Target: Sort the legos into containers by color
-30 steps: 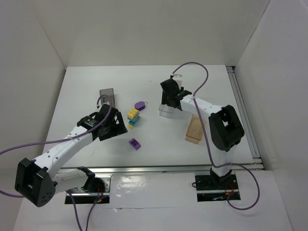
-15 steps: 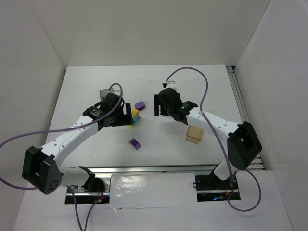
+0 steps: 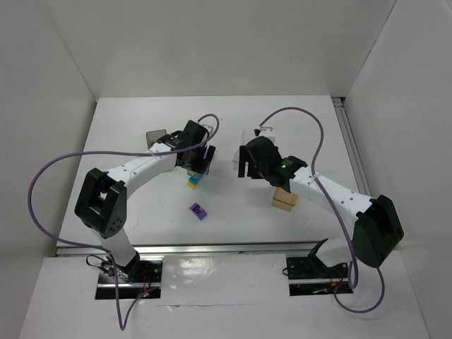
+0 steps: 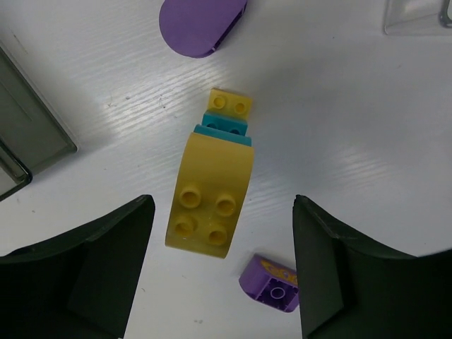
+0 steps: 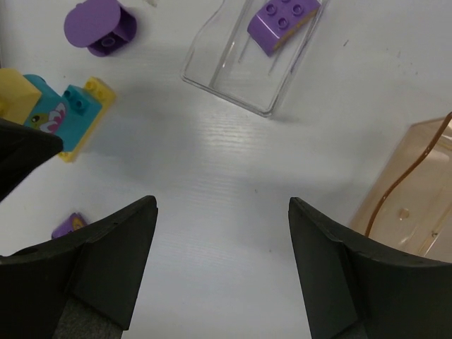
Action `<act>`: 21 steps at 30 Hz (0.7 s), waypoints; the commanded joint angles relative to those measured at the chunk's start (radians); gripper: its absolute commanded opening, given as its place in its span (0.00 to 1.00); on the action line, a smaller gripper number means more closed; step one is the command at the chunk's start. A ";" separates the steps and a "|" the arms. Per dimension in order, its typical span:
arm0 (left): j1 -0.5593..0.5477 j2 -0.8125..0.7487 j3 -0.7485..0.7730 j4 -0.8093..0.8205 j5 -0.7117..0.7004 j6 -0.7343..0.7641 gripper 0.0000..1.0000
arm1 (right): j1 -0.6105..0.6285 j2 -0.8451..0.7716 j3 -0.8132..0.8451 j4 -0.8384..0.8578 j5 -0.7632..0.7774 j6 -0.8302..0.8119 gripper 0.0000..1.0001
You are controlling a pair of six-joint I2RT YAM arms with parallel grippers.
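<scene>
A stack of legos lies under my open left gripper [image 4: 220,206]: a big yellow brick [image 4: 210,203], a teal brick [image 4: 224,128] and a small yellow brick [image 4: 232,104]. The yellow brick sits between the fingers [image 4: 113,261] without touching them. A rounded purple brick [image 4: 201,21] lies beyond the stack, and a small purple brick [image 4: 272,284] lies near my right finger. My right gripper [image 5: 222,205] hangs open and empty over bare table. Beyond it, the clear container [image 5: 227,96] holds a purple brick [image 5: 282,20].
The dark grey container [image 4: 32,134] stands left of the stack. The amber container [image 5: 406,187] is at my right gripper's right. From above, both arms [image 3: 152,164] meet mid-table, and the small purple brick [image 3: 198,210] lies nearer the bases.
The left arm swung forward and right, over the brick stack, its jaws narrowing slightly. The right gripper opened and drew back from the clear container.
</scene>
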 commanded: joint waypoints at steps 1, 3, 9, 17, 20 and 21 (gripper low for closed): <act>0.000 -0.002 0.051 -0.012 -0.025 0.054 0.83 | -0.005 -0.026 -0.021 -0.036 0.013 0.026 0.82; 0.000 -0.002 0.051 -0.012 -0.003 0.054 0.75 | -0.005 -0.026 -0.021 -0.036 0.023 0.026 0.82; 0.000 0.018 0.051 -0.021 0.030 0.044 0.44 | -0.005 -0.017 -0.021 -0.036 0.023 0.036 0.81; 0.018 0.036 0.111 -0.067 0.058 0.035 0.23 | -0.005 -0.008 -0.012 -0.036 -0.005 0.036 0.81; 0.073 0.015 0.169 -0.102 0.171 0.044 0.00 | -0.036 -0.040 -0.033 0.031 -0.112 0.000 0.81; 0.098 0.001 0.178 -0.113 0.229 0.044 0.00 | -0.048 -0.075 -0.062 0.060 -0.216 -0.010 0.81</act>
